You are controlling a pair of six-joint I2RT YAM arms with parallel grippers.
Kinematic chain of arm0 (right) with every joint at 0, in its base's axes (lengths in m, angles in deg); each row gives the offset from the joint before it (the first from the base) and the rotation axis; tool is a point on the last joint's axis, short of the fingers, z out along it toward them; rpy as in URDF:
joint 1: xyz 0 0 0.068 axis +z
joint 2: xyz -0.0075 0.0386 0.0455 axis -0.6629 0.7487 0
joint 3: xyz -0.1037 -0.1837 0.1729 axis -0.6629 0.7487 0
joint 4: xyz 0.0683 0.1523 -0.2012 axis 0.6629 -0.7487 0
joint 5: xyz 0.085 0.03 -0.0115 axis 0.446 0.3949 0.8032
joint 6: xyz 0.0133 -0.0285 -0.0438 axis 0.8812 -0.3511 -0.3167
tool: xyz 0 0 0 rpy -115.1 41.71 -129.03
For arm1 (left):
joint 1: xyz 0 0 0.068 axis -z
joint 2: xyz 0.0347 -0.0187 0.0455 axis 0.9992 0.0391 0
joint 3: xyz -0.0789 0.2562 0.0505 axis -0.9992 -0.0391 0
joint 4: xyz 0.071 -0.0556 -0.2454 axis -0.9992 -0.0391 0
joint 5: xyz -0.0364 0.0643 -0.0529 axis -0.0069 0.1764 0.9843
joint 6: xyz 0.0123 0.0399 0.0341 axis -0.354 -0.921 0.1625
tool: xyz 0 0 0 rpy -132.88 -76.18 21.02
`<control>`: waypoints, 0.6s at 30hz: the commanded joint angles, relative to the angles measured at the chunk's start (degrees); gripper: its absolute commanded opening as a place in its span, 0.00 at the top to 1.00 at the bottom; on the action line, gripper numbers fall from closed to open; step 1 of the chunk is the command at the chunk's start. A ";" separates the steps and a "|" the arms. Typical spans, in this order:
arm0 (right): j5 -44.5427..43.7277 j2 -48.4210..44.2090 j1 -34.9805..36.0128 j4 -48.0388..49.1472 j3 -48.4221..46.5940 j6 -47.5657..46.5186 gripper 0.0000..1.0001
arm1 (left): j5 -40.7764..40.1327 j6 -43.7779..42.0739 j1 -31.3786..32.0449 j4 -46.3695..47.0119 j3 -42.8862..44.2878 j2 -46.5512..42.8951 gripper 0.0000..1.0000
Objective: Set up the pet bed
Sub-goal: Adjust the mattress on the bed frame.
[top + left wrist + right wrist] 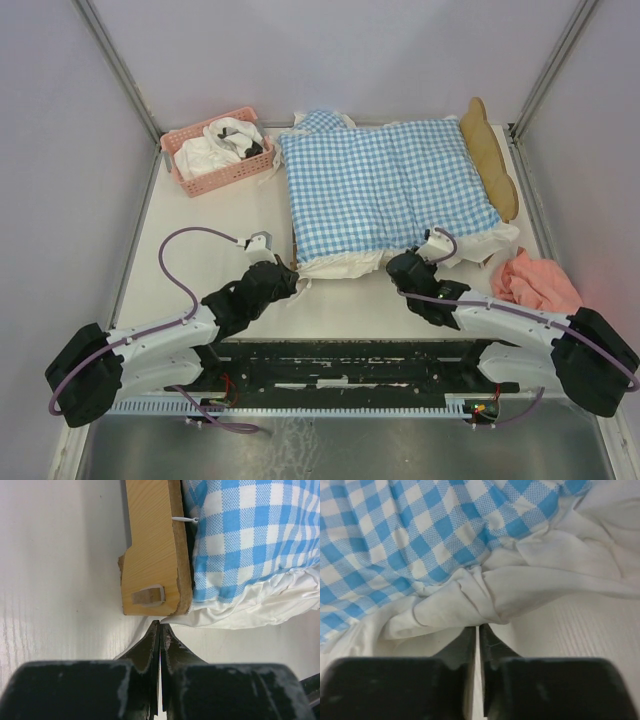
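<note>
The pet bed lies across the table, its wavy wooden headboard (490,160) at the right. Blue-white gingham bedding (380,185) covers it. My left gripper (288,272) is at the bed's near left corner. In the left wrist view the jaws (161,626) are shut, and the white ruffle (235,612) tapers to a point pinched at their tips, just below the wooden rail (150,555). My right gripper (428,248) is at about the middle of the bedding's near edge. Its jaws (479,627) are closed to a thin slit on a bunched fold of white ruffle (470,600).
A pink basket (190,175) with white and dark cloth sits at the back left. A peach cloth (535,280) lies crumpled at the right, beside my right arm. White walls and metal posts stand close around the table.
</note>
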 commanded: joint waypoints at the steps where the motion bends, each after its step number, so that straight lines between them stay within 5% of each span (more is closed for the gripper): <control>1: 1.43 -1.83 -0.98 9.13 2.01 -5.72 0.96 | -2.97 -2.50 0.27 -0.02 1.53 0.02 0.97; 10: 7.21 -7.63 -1.25 6.71 4.52 -5.11 0.97 | -3.49 -2.46 0.23 -0.54 1.68 -0.46 0.97; 14: 10.71 -12.53 -1.32 5.87 5.40 3.57 0.60 | -3.26 -2.20 0.26 -0.47 1.53 -0.39 0.97; 18: 9.08 -14.91 -1.27 2.51 2.98 11.40 0.41 | -3.17 -2.12 0.25 -0.52 1.68 -0.36 0.97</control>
